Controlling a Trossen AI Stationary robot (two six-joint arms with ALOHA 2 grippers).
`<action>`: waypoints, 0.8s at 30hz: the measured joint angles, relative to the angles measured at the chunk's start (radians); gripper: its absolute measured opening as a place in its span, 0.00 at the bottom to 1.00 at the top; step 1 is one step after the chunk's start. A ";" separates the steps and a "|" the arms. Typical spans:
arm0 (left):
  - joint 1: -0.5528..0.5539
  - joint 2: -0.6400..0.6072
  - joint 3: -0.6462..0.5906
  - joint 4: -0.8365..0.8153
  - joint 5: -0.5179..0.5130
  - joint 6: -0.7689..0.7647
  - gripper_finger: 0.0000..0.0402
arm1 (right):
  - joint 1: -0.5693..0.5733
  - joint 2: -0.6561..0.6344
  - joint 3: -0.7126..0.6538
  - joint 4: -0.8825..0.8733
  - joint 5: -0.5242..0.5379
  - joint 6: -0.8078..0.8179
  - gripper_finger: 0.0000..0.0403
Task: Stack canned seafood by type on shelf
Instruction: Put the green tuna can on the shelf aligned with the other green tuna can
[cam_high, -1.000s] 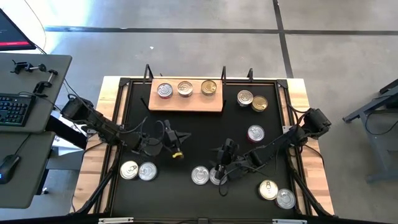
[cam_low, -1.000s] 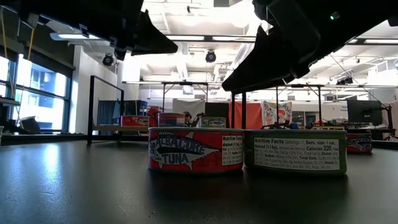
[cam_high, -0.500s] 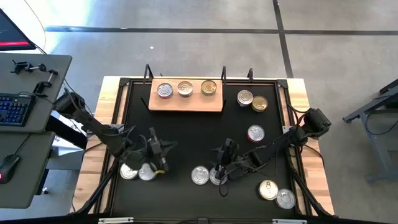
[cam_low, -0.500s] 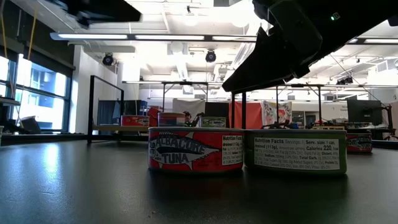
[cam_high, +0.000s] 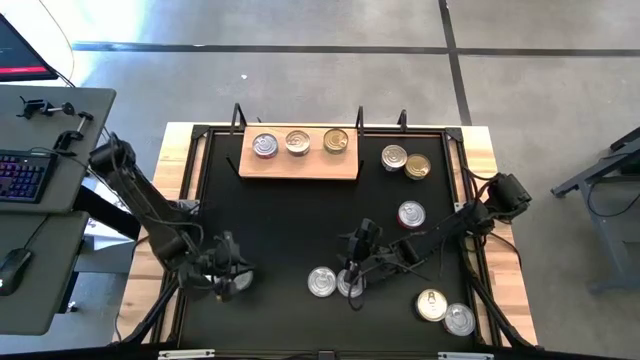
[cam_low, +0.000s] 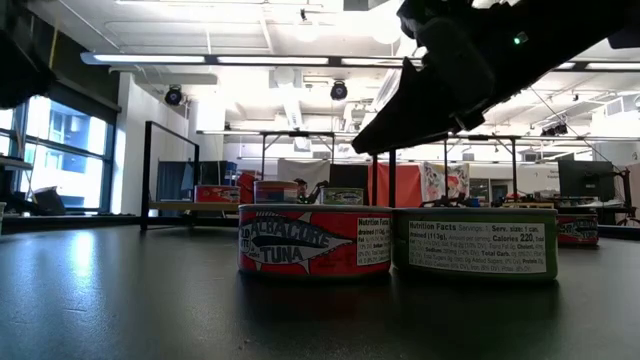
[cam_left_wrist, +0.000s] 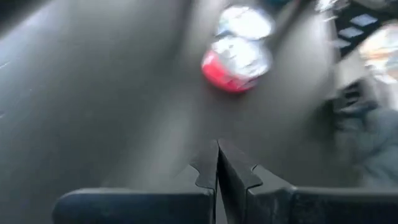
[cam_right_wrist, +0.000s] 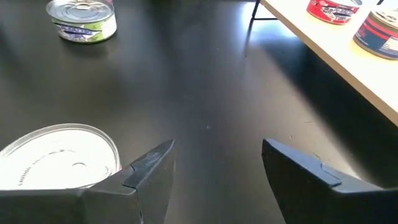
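The wooden shelf (cam_high: 300, 165) lies near the table's far edge and carries three cans (cam_high: 297, 142). My right gripper (cam_high: 356, 272) (cam_right_wrist: 217, 163) is open and hovers low over the near middle, beside two silver-topped cans (cam_high: 321, 282). One finger (cam_right_wrist: 149, 171) stands close beside a can (cam_right_wrist: 59, 155). The low view shows this pair as a red tuna can (cam_low: 314, 240) and a green-sided one (cam_low: 475, 243). My left gripper (cam_high: 228, 280) (cam_left_wrist: 217, 163) is shut at the near-left, above two cans that it mostly hides. A blurred red-sided can (cam_left_wrist: 236, 62) lies ahead of it.
Two cans (cam_high: 406, 162) stand to the right of the shelf, and one (cam_high: 411, 214) is at mid-right. Two more (cam_high: 445, 312) sit at the near-right corner. A green-sided can (cam_right_wrist: 82, 20) shows farther off. Metal posts (cam_high: 360, 118) rise behind the shelf. A desk with a keyboard (cam_high: 22, 175) stands left of the table.
My left arm has swung from the table's centre toward the near-left corner and now stands over the two cans there, covering them. My right gripper has stayed beside the near-middle cans. No can has moved.
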 joint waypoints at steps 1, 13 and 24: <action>0.005 0.017 0.000 -0.016 -0.015 -0.018 0.00 | -0.002 0.000 0.000 -0.001 0.000 0.000 0.58; 0.153 0.243 0.000 0.219 -0.130 0.181 0.00 | -0.014 0.000 0.000 0.006 0.003 -0.019 0.58; 0.237 0.378 0.000 0.633 -0.095 0.573 0.00 | -0.014 0.000 0.000 0.006 -0.049 -0.071 0.58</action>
